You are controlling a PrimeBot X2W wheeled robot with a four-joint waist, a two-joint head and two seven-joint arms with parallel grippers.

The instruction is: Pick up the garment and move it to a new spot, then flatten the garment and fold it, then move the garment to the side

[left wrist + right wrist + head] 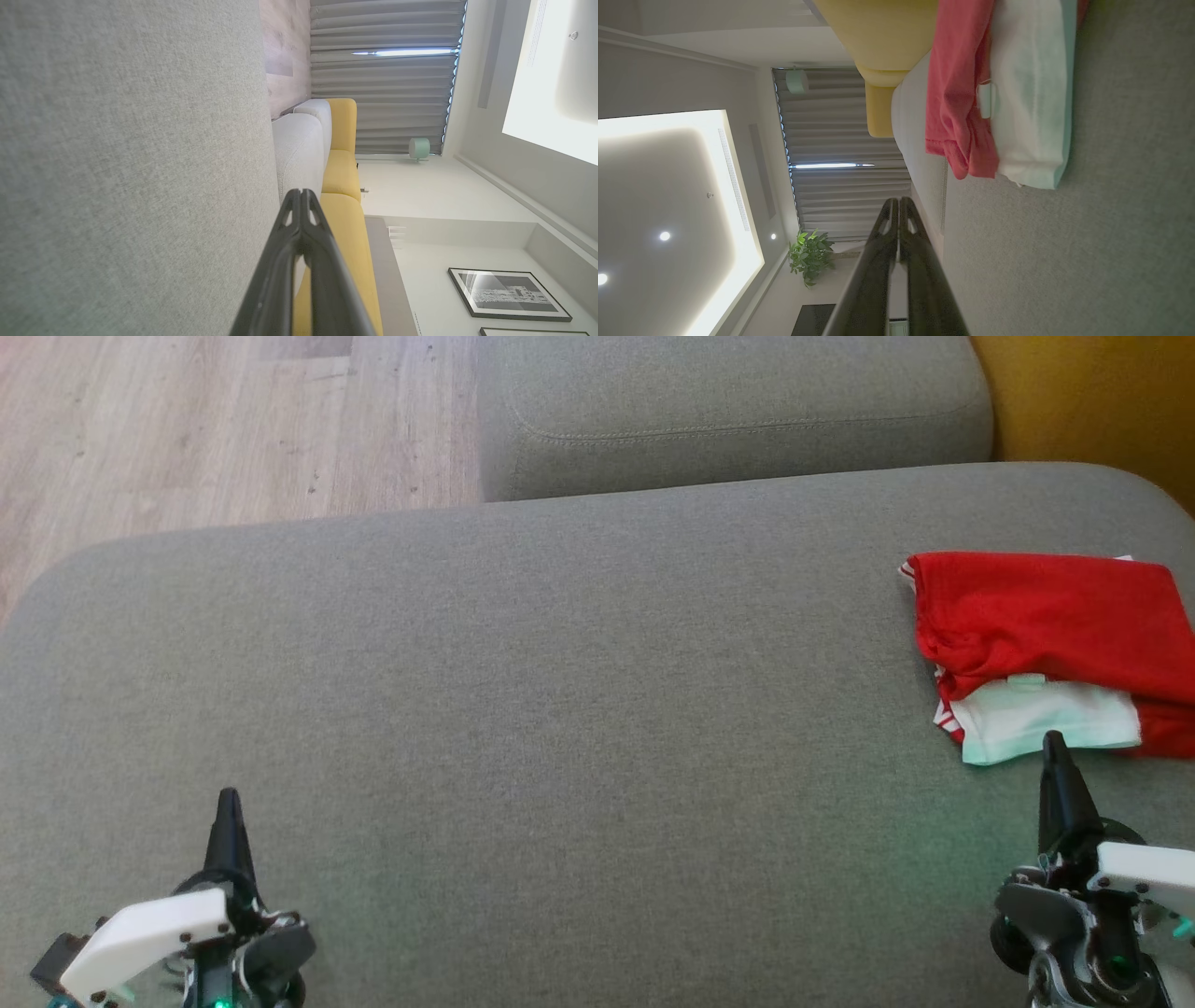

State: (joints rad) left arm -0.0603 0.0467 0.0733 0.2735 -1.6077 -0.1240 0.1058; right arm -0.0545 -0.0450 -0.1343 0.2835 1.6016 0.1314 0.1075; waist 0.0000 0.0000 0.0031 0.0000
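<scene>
**Near edge, left corner.** Over the grey seat cushion (pixel 560 663), the left gripper (pixel 228 798) is being held with its jaws pressed fully together, and nothing is being gripped.

**Near edge, right corner.** The right gripper (pixel 1055 742) is likewise being held fully closed and empty, its tip being pointed towards the far edge.

**Right edge, just beyond that tip.** The garment (pixel 1046 616) is being carried by the cushion as a folded red bundle. A white panel (pixel 1046 719) is being turned towards the right gripper. Whether the tip and the panel are touching cannot be told.

**Beyond the far edge.** A second grey cushion (pixel 728 411) is being shown butted against the first. A wooden floor (pixel 187 429) is being shown past the far left corner, and a yellow sofa (pixel 1092 392) past the far right corner.
</scene>
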